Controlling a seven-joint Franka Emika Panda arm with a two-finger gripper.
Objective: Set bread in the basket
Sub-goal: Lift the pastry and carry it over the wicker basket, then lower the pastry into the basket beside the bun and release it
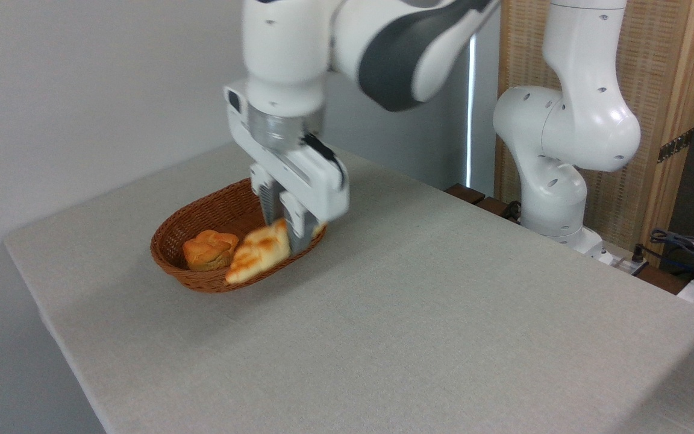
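On your left, the basket (169,241) sits on the desk (443,313) with a small round bun (208,249) inside it. Just right of the bun, the bread (256,252) lies tilted over the basket's near rim, its lower tip pointing toward you. Your end effector (287,232) is clamped on the bread's upper end, slightly blurred.
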